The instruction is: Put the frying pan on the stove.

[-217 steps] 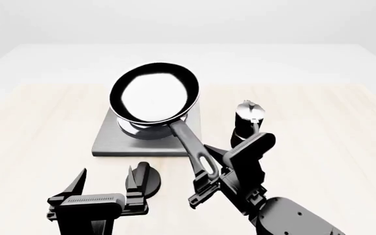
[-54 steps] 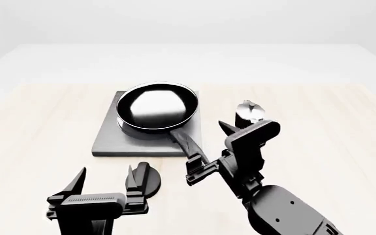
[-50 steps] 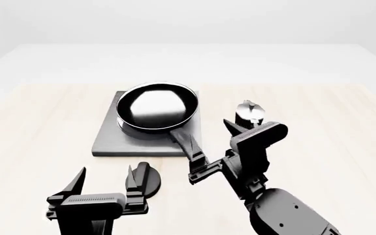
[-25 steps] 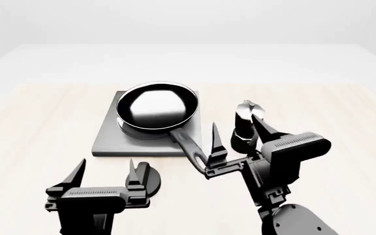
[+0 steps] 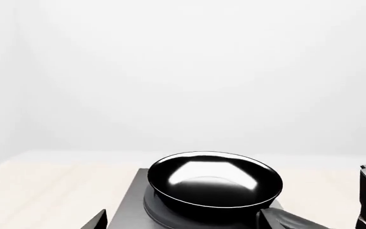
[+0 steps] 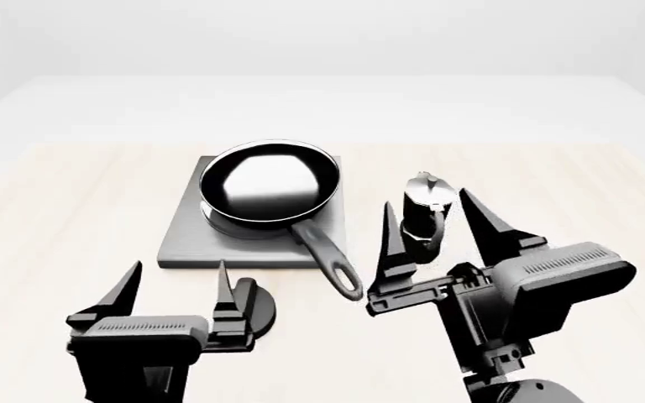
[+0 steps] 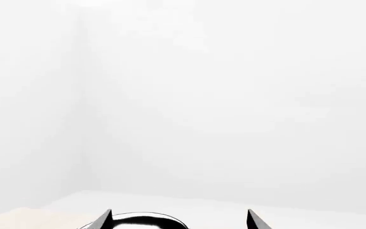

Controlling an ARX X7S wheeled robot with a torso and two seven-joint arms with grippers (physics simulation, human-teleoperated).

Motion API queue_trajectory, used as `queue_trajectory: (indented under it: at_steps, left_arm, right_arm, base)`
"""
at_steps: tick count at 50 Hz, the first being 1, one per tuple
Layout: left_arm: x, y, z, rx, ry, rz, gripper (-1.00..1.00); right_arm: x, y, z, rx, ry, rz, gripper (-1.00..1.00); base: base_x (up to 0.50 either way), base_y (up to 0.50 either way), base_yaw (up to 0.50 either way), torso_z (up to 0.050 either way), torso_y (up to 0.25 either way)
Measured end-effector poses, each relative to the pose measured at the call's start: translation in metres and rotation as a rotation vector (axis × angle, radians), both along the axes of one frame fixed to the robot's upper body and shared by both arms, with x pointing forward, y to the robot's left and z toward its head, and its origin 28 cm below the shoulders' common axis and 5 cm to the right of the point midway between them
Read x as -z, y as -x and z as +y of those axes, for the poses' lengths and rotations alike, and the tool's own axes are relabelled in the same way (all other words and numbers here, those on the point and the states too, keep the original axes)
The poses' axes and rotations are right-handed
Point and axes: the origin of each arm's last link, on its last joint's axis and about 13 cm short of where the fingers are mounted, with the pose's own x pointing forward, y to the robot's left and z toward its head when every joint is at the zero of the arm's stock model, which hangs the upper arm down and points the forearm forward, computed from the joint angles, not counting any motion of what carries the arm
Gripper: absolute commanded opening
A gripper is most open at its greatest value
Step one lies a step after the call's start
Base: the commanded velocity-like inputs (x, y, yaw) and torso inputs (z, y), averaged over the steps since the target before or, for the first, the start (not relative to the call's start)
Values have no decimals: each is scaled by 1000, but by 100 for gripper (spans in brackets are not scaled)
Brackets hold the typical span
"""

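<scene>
The glossy black frying pan rests flat on the grey square stove, its long handle pointing toward me with the loop end over the table. My right gripper stands open, raised to the right of the handle and free of it, its fingers either side of the moka pot as seen from the head. My left gripper is open near the table's front edge with nothing between its fingers. The left wrist view shows the pan on the stove ahead. The pan's rim shows low in the right wrist view.
A small black-and-silver moka pot stands right of the stove. A round black knob lies on the table just behind my left gripper. Pale wooden tabletop extends on both sides.
The pan has been lowered onto the stove. My right gripper has opened, let go of the handle, and pulled back to the right and upward.
</scene>
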Motion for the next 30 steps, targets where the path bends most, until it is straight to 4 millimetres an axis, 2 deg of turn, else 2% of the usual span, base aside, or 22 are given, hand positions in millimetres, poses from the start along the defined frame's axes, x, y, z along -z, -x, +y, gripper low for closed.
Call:
queue_trajectory:
  at_steps: [30]
  left_arm:
    - [-20, 11, -1, 33, -5, -73, 100]
  right_arm:
    - [-23, 29, -4, -13, -32, -100, 100]
  base:
    - [0, 0, 0, 0, 0]
